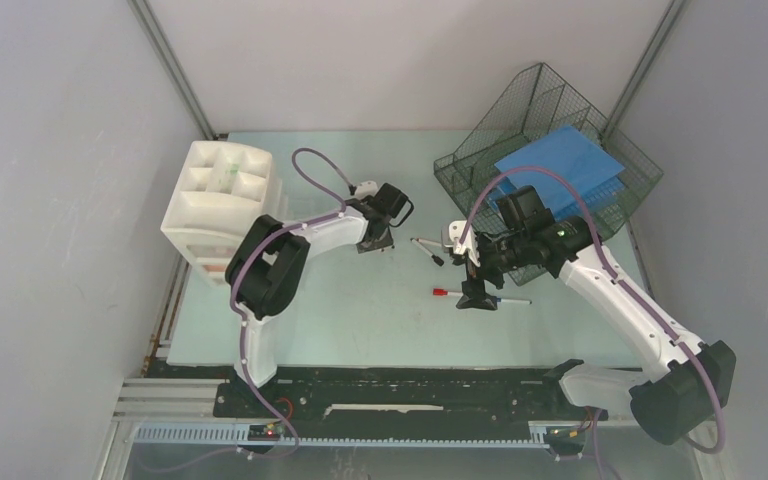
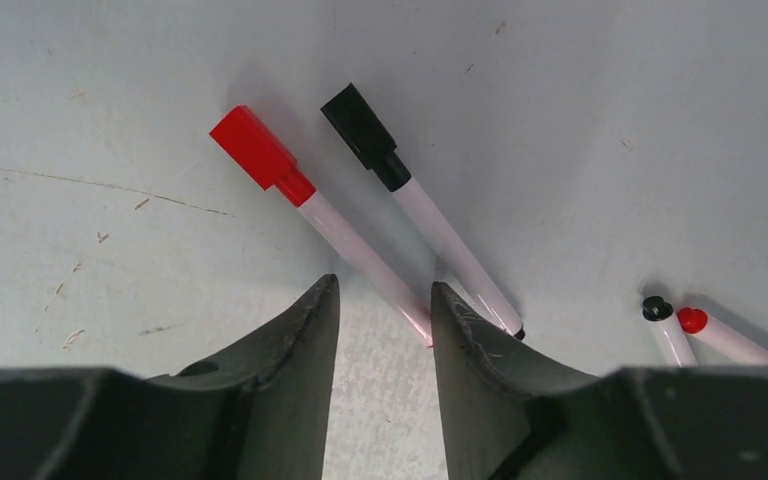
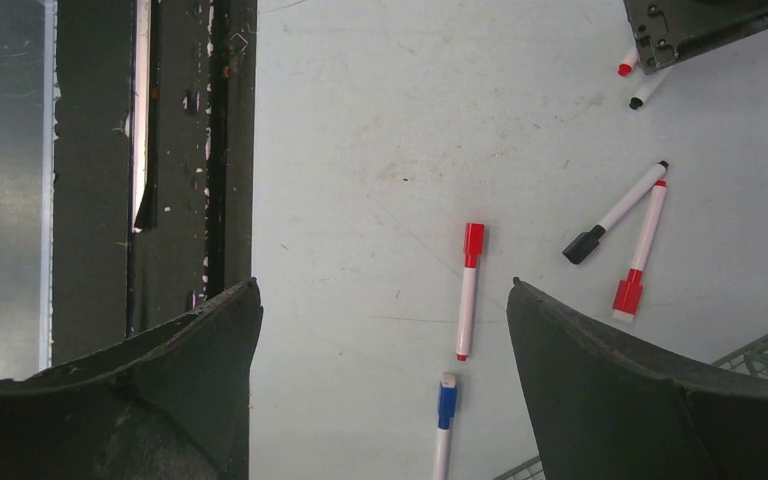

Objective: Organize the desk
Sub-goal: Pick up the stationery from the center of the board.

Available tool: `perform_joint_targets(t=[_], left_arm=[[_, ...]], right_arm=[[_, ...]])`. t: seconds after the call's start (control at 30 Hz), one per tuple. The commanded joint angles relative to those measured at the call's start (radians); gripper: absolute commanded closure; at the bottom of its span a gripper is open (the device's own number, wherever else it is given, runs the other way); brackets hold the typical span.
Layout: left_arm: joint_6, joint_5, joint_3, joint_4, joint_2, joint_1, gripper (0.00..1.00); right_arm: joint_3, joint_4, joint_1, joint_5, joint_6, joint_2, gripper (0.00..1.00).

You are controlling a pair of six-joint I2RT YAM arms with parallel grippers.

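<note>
The pale mint desk (image 1: 360,320) carries several whiteboard markers. My left gripper (image 1: 378,240) hangs low over a red-capped marker (image 2: 260,150) and a black-capped marker (image 2: 365,125). In the left wrist view that gripper (image 2: 385,295) is open a narrow gap, and the red marker's tail lies at the inner edge of its right finger (image 2: 470,350) with nothing clamped. My right gripper (image 3: 382,285) stands wide open and holds nothing. It is above a red marker (image 3: 470,290) and a blue-capped marker (image 3: 446,400). Another black and red pair (image 3: 610,215) lies between the arms.
A white drawer unit (image 1: 215,205) stands at the left edge. A dark wire-mesh tray (image 1: 550,110) holding a blue folder (image 1: 560,165) leans at the back right. A black rail (image 1: 410,390) runs along the near edge. Two more marker ends (image 2: 675,325) lie right of my left gripper.
</note>
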Motion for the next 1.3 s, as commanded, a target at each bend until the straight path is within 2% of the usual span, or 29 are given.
perform_joint_targets(t=[0.0,0.17,0.57,0.87,1.27], left_arm=[[0.001,-0.001,-0.031,0.025,-0.029,0.005,0.57],[0.026,-0.005,-0.076,0.033,-0.073,0.004,0.69],[0.096,-0.006,-0.187,0.048,-0.138,0.003,0.85],[0.201,-0.048,-0.297,0.086,-0.280,-0.003,1.00],[0.398,-0.033,-0.490,0.187,-0.592,-0.029,1.00]], right_arm=[[0.002,-0.007,0.006,-0.006,-0.017,0.004,0.00],[0.003,-0.008,0.006,-0.006,-0.020,0.005,0.00],[0.002,-0.012,0.007,-0.008,-0.022,0.005,0.00],[0.002,-0.012,0.007,-0.008,-0.023,0.007,0.00],[0.002,-0.015,0.013,-0.006,-0.027,0.015,0.00]])
